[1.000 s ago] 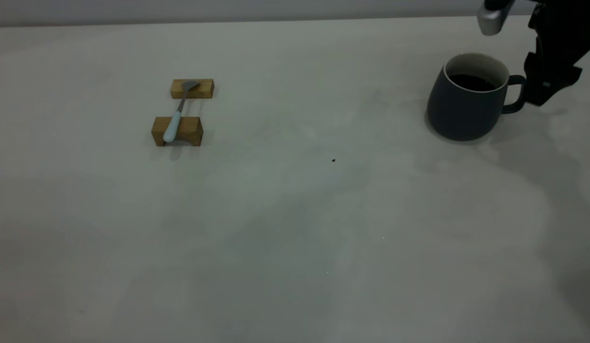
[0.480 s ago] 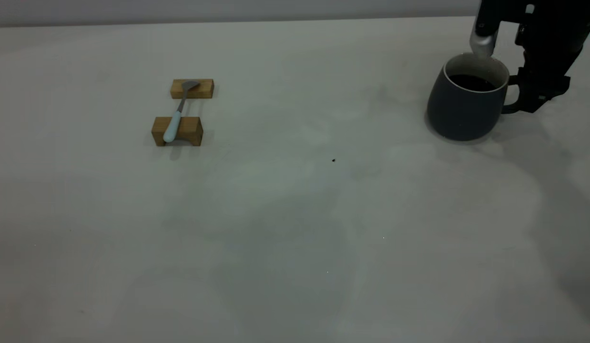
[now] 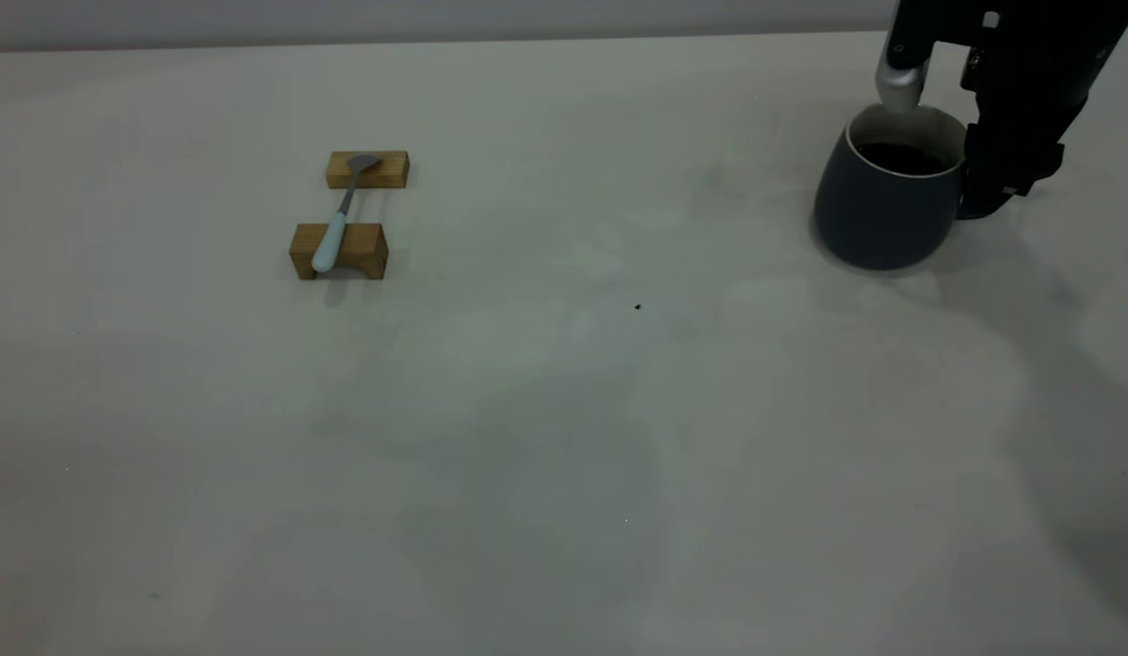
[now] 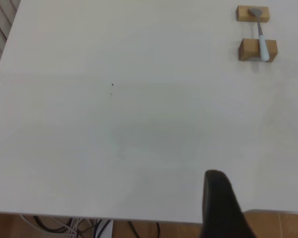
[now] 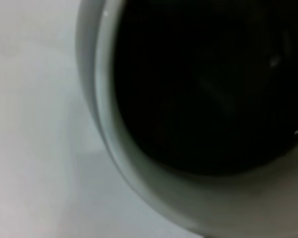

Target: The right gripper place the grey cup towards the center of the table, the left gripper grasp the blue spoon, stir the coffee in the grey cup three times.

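Observation:
The grey cup (image 3: 878, 214) stands at the table's (image 3: 564, 410) far right, holding dark coffee (image 3: 903, 158). My right gripper (image 3: 1001, 173) is down at the cup's right side and covers the handle. In the right wrist view the cup's pale rim (image 5: 119, 158) and the coffee (image 5: 203, 84) fill the picture. The blue spoon (image 3: 332, 239) lies across two wooden blocks at the left, handle toward the table's front. My left gripper (image 4: 262, 213) is open at the table's edge, far from the spoon (image 4: 261, 44), and is out of the exterior view.
Two wooden blocks (image 3: 368, 169) (image 3: 364, 248) carry the spoon. A tiny dark speck (image 3: 637, 307) lies near the table's middle. Cables (image 4: 64, 225) show on the floor past the table's edge in the left wrist view.
My right gripper has come down and leftward from above the cup's handle onto the cup's right side, now hiding the handle. The cup has shifted slightly left. The spoon has not moved.

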Robot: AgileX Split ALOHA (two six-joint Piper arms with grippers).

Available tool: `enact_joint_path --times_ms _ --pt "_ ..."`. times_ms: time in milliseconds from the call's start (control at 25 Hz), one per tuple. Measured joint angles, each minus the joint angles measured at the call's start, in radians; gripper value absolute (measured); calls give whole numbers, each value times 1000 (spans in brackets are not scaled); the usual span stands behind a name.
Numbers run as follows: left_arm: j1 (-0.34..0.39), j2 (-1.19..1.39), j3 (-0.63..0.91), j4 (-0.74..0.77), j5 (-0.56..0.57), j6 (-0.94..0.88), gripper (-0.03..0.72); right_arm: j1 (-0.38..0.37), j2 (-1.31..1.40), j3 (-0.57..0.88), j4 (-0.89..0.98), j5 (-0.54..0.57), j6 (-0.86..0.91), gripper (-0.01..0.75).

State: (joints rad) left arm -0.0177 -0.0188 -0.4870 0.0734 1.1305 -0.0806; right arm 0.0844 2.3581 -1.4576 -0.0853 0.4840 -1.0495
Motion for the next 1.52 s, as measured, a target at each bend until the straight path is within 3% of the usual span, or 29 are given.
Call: enact_joint_path --times_ms 320,680,960,1160,1320,1440,1520 --pt "0 0 0 -1 0 1 475 60 0 -1 42 56 -9 168" --pt "0 0 0 -1 0 1 475 201 0 -1 146 51 -1 167" --pt "0 0 0 -1 0 1 475 337 1 -1 158 3 99 167" --pt "0 0 0 -1 0 1 475 390 3 -1 164 -33 173 167" --pt "0 0 0 -1 0 1 475 395 3 -1 166 -38 225 202" --pt "0 0 0 -1 0 1 475 395 3 -1 165 -39 257 338" --pt "0 0 0 -1 0 1 475 395 -3 -1 166 -19 272 472"
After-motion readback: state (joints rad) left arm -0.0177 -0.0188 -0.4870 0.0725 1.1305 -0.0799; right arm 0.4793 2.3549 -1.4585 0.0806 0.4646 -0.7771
